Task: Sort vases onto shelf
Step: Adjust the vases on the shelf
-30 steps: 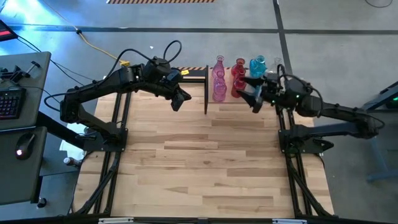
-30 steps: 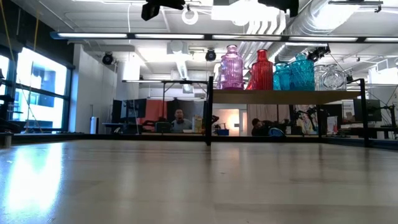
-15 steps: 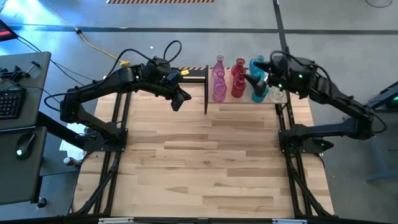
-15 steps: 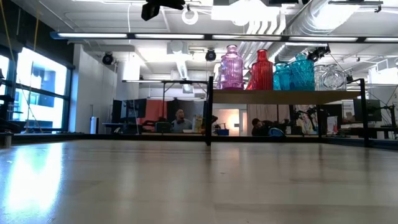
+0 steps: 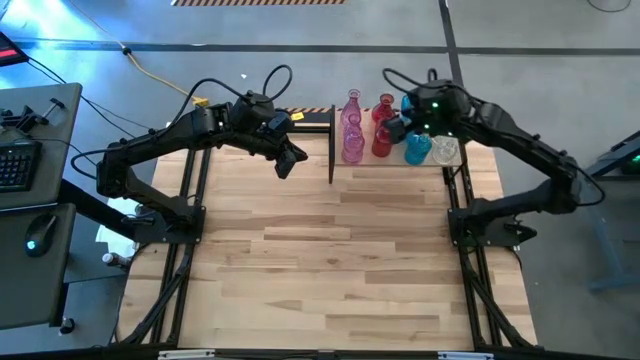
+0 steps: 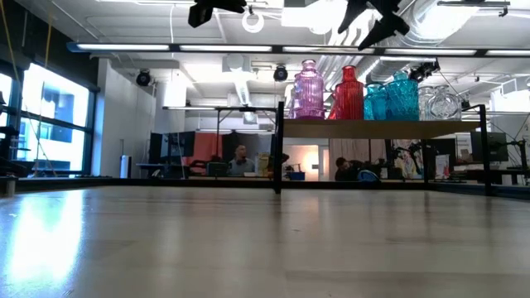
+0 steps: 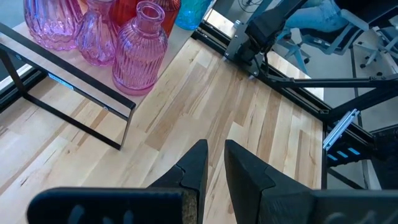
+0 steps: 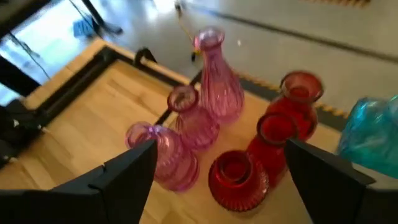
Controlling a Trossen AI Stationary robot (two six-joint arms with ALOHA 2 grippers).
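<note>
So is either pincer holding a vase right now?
No. The right pincer hangs open above the red vases; the left pincer holds nothing.

Vases [image 5: 385, 130] clustered on shelf [image 6: 373, 129] (table's far edge), between both arms

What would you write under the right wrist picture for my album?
Open right gripper hovering above pink vases and red vases on the shelf.

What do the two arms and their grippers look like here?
Both arms are dark, jointed and tubular, with black cables looping over the wrists. The left gripper has two black wedge-shaped fingers. The right gripper shows a green light at its wrist.
</note>
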